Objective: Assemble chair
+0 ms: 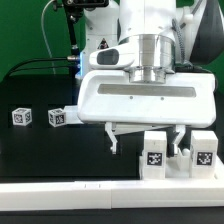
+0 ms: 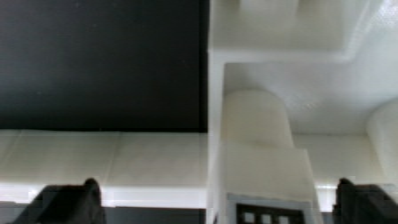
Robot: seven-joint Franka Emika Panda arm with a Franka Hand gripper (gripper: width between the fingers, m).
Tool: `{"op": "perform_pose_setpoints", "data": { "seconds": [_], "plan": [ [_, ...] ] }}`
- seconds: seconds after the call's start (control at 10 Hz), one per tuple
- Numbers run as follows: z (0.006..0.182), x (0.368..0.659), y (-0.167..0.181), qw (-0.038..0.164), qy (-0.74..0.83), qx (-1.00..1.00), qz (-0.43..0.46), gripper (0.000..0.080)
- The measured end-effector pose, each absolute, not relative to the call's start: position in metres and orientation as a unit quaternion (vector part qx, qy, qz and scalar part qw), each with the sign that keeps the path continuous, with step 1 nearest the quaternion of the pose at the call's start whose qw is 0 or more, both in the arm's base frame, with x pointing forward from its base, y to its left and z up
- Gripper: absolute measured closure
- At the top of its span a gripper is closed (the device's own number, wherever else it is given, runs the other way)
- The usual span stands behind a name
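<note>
Just behind a long white rail at the front of the exterior view stands the chair (image 1: 155, 152), as far as it shows. Two chunky white upright posts stand side by side on the black worktop (image 1: 50, 150), each with a black-and-white square tag on its near face. A lower white part sits between them, and I cannot tell whether the posts are already joined there. Just above hangs the tool (image 1: 146, 140), wide open and holding nothing. Its two fingers (image 1: 112, 138) point down at a slant and are spread along the exterior view's left-right line. The relation that matters is that the post toward the exterior view's left lies beneath the tool, between the fingers. The other post stands outside the finger on the exterior view's right. The wrist view agrees: the tool (image 2: 217, 205) shows a dark finger on either side of a tall white post of the chair (image 2: 258, 130), touching neither. That post's long axis is upright, at a slant to the tilted tool's reach, but I judge a straight descent would bring the fingers around it. Farther off, well apart toward the exterior view's left, sit two small tagged cubes (image 1: 57, 117), and behind everything rises the arm (image 1: 150, 30).
</note>
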State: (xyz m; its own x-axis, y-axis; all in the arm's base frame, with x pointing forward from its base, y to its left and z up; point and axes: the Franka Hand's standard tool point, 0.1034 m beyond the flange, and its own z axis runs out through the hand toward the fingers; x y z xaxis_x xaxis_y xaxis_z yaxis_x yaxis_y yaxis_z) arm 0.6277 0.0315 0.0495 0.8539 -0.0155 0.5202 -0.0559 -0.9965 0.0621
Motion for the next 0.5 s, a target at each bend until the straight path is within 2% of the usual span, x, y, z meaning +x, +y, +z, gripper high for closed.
{"op": "perform_pose_setpoints", "data": {
  "seconds": [0.1, 0.2, 0.4, 0.5],
  "plan": [
    [0.051, 0.627, 0.022, 0.044, 0.004, 0.960, 0.277, 0.0151],
    [0.047, 0.624, 0.017, 0.032, 0.013, 0.960, 0.277, 0.0151],
    [0.038, 0.621, 0.026, -0.010, 0.006, 0.963, 0.270, 0.0151],
    [0.031, 0.619, 0.033, -0.021, 0.001, 0.964, 0.265, 0.0151]
  ]
}}
